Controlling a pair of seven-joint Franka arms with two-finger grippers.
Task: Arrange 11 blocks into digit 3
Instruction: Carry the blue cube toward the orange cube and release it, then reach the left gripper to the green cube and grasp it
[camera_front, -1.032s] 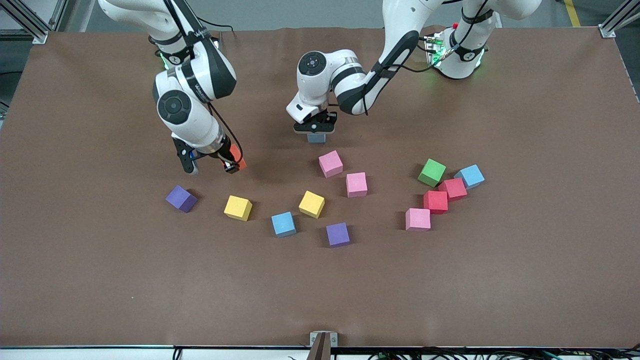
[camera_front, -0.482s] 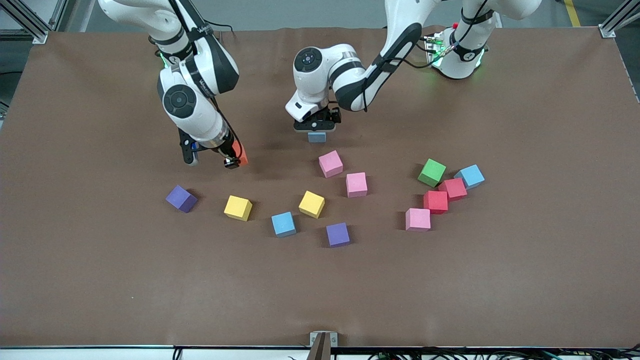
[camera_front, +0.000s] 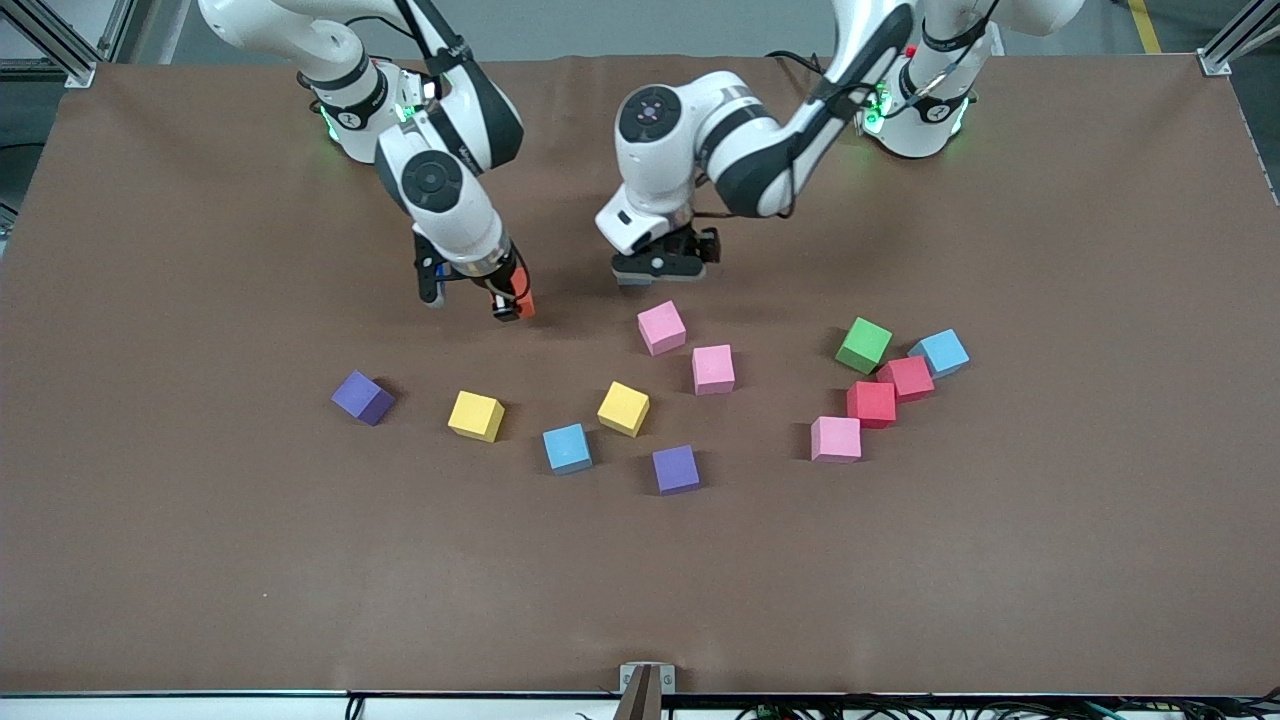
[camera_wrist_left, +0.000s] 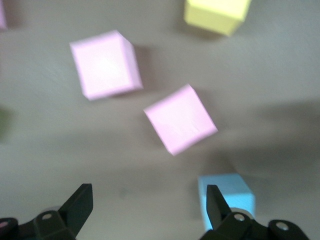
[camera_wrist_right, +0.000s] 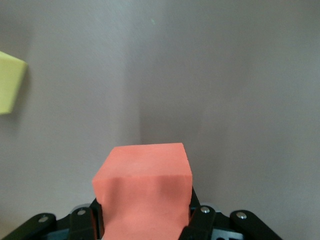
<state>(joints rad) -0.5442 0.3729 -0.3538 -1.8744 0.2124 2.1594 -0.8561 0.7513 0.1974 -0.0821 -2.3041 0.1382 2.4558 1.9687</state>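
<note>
**On the brown mat: one cube gripped, the rest scattered**

Across the middle of the front view, small matte foam cubes lie in a loose band along the table's length, each turned its own way.

- At the right arm's end lie a purple cube (camera_front: 362, 397) and a yellow cube (camera_front: 476, 415).
- Above them in the frame, the right gripper (camera_front: 500, 305) is clamped on an orange foam cube (camera_front: 525, 300). Its wrist view shows the cube square between the fingers, its lower part cut off by the frame edge.
- Mid-frame lie a blue cube (camera_front: 567, 447), a second yellow (camera_front: 624, 408), two pink cubes (camera_front: 661, 327) (camera_front: 713, 368) and a second purple (camera_front: 676, 468).
- The left gripper (camera_front: 660, 265) is raised well above the mat in the upper middle, fingers spread wide and empty.
- It hides a light-blue cube (camera_wrist_left: 227, 192) from the front camera. The blurred wrist view shows that cube just beside one finger.
- Toward the left arm's end, a third pink (camera_front: 836, 438), two touching red cubes (camera_front: 871, 402) (camera_front: 907, 376), a green (camera_front: 864, 345) and another blue (camera_front: 940, 352) cluster.

The creased brown mat (camera_front: 200, 560) covers the table, and aluminium posts (camera_front: 1235, 40) stand at the upper corners.
</note>
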